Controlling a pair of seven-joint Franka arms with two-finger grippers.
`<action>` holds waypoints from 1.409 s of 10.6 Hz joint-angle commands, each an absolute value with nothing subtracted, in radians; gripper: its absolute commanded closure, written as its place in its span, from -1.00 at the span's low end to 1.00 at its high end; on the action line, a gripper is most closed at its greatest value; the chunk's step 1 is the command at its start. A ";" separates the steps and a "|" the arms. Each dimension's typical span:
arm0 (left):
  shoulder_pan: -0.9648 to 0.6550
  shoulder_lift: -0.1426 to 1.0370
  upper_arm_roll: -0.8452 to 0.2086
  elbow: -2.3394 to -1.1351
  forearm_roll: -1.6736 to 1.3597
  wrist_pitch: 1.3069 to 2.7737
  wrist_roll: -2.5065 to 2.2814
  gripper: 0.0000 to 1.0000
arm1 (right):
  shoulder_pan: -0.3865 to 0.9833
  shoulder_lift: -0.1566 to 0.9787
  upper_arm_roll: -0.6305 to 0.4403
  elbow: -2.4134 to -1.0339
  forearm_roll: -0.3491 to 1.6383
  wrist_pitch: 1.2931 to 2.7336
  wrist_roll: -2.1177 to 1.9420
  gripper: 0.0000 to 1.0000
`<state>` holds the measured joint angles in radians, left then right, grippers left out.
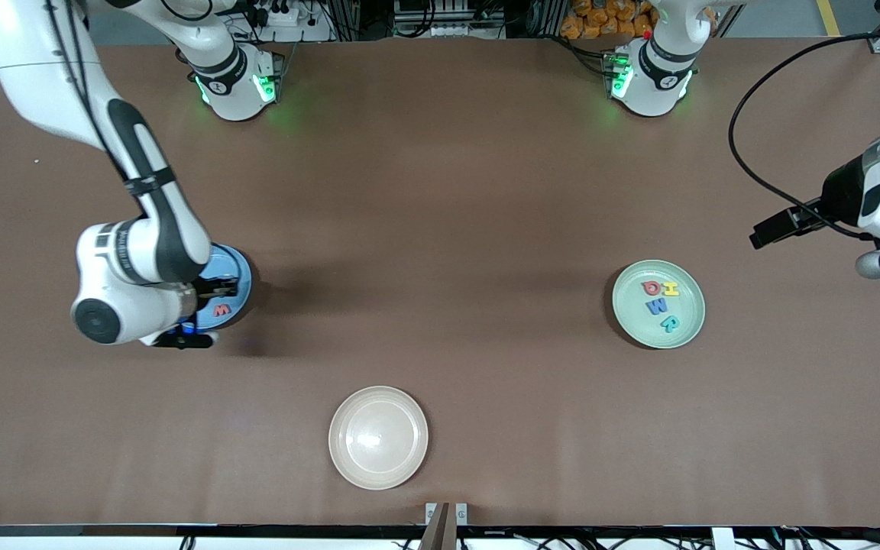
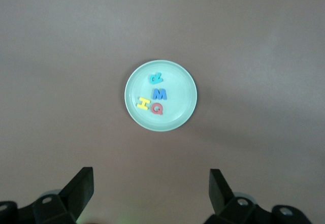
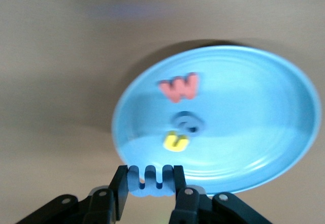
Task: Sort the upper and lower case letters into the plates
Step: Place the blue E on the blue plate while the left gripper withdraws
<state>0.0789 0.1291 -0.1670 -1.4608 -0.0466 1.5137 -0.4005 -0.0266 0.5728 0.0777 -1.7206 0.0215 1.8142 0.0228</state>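
My right gripper (image 3: 150, 181) is shut on a blue letter m (image 3: 151, 182) and holds it over the rim of the light blue plate (image 3: 264, 132), (image 1: 235, 269). In that plate lie a red w (image 3: 180, 87), (image 1: 221, 310), a blue letter (image 3: 188, 122) and a yellow letter (image 3: 176, 142). The mint green plate (image 1: 688, 328), (image 2: 134, 84) toward the left arm's end holds a red Q (image 1: 650, 288), a yellow H (image 1: 671, 289), a blue M (image 1: 657, 306) and a teal R (image 1: 669, 324). My left gripper (image 2: 151, 188) is open and empty, high above the table beside that plate.
A beige plate (image 1: 409, 458) stands empty near the front camera, midway along the table. A black cable (image 1: 745, 99) loops above the table at the left arm's end.
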 commanded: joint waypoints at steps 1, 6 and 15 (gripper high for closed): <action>0.091 0.081 -0.198 -1.474 -0.063 1.456 -0.373 -1.00 | -0.096 0.572 0.095 -1.741 -0.046 1.815 -0.088 0.70; 0.094 0.083 -0.264 -1.471 0.014 1.462 -0.282 -1.00 | -0.114 0.574 0.097 -1.740 -0.045 1.810 -0.141 -1.00; 0.115 0.091 -0.268 -1.486 0.014 1.513 -0.224 -1.00 | -0.097 0.386 0.146 -1.437 -0.017 1.401 -0.112 -1.00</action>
<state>0.1090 0.0985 -0.2571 -1.4725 -0.0093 1.4993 -0.2353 -0.0895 0.4709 0.1402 -1.4272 -0.0230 1.4240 -0.1246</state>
